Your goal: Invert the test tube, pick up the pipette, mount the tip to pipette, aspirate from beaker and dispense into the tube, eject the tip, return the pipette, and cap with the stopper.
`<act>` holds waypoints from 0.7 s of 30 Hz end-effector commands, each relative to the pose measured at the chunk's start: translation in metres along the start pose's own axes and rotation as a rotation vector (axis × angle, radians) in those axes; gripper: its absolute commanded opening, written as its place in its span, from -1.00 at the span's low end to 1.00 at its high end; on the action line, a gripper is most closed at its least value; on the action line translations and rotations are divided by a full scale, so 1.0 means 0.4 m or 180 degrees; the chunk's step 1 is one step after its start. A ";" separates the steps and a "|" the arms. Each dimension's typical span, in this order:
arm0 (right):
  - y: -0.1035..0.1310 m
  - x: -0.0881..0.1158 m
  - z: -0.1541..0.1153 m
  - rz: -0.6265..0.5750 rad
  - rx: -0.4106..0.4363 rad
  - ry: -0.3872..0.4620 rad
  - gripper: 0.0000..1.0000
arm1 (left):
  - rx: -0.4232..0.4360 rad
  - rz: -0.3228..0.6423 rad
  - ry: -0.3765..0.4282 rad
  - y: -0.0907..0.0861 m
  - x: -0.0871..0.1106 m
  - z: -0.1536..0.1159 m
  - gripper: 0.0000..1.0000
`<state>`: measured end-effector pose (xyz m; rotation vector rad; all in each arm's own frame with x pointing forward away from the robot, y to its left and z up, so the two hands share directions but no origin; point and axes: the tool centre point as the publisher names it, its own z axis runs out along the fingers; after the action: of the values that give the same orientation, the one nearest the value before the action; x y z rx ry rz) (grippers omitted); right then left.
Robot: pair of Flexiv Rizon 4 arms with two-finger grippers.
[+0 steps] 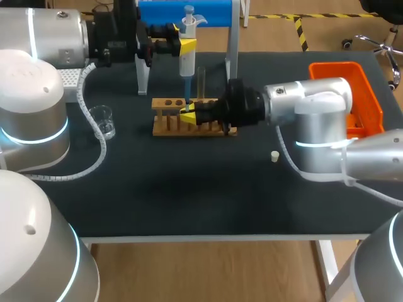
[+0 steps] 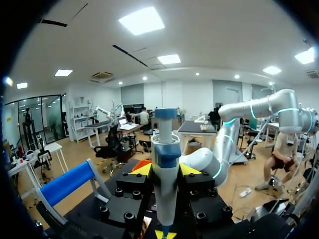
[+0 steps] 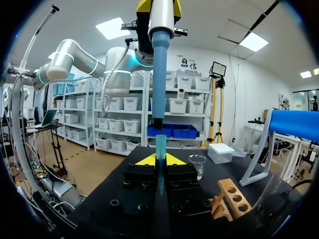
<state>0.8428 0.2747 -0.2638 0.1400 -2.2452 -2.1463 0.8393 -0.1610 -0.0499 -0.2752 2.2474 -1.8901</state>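
At the middle left of the head view the beaker point(image 1: 102, 121) stands alone on the dark table point(image 1: 189, 201), well apart from both arms, so we judge aspiration has not begun. In the upper middle, our left gripper point(image 1: 182, 45) is clenched on the pipette point(image 1: 187, 63) and holds it upright over the wooden rack point(image 1: 170, 119); the pick-up is done. Directly below it, our right gripper point(image 1: 188, 114) grasps the blue tip point(image 3: 160, 149) and holds it upright. In the right wrist view the pipette's nose hangs just above the tip's open mouth, apart from it. We take the step in hand to be mounting, not yet seated. Just right of that, the test tube point(image 1: 201, 82) stands upright in the rack, so the inversion looks finished to us, though we cannot see its mouth clearly. Further right, the stopper point(image 1: 275, 156) lies loose on the table, so capping is to come, as are dispensing, ejecting and returning the pipette. At the upper right sits an orange bin point(image 1: 371, 100).
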 end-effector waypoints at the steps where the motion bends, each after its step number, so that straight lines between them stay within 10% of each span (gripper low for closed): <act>1: -0.004 -0.003 0.005 0.0004 -0.0007 -0.0003 -1.00 | 0.0003 0.0002 0.0004 0.000 -0.001 -0.001 -1.00; 21: 0.036 -0.005 -0.007 -0.0041 -0.0094 0.0007 -1.00 | 0.0003 0.0002 0.0004 0.000 -0.001 -0.001 -1.00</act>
<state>0.8450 0.2749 -0.2526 0.1540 -2.2177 -2.1817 0.8394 -0.1612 -0.0477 -0.2740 2.2452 -1.8913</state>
